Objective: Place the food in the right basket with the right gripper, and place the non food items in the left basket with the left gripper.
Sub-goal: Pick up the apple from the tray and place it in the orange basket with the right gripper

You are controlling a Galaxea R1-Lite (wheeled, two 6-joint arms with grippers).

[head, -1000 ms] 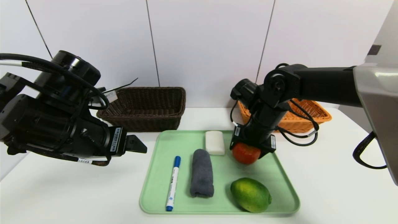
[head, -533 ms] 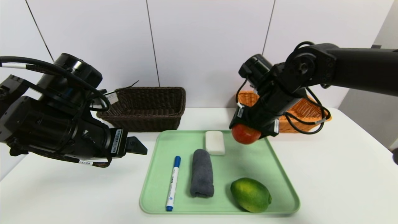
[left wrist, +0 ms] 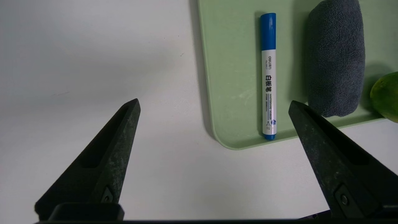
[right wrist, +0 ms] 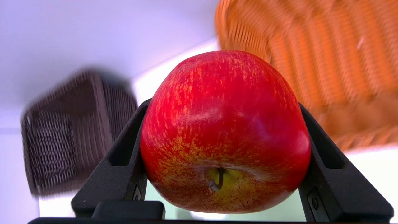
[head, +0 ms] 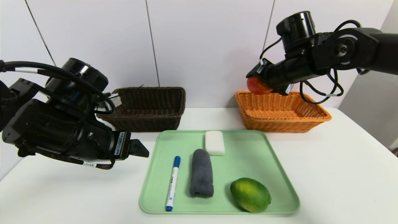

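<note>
My right gripper (head: 259,84) is shut on the red apple (head: 257,86) (right wrist: 225,130) and holds it in the air over the near left corner of the orange right basket (head: 281,112). The green citrus fruit (head: 250,194) lies at the front right of the green tray (head: 279,177). On the tray also lie the white marker with a blue cap (head: 173,183) (left wrist: 268,74), the rolled grey towel (head: 202,173) (left wrist: 335,56) and the white bar (head: 215,142). My left gripper (left wrist: 214,107) hangs open above the table left of the tray. The dark brown left basket (head: 146,107) stands at the back.
The white table (head: 335,174) runs to a white panelled wall behind the baskets. The tray's front left corner (left wrist: 227,141) lies between my left fingers in the left wrist view.
My right gripper has lifted the apple off the tray and carried it up and back to the orange basket. The left arm has barely moved.
</note>
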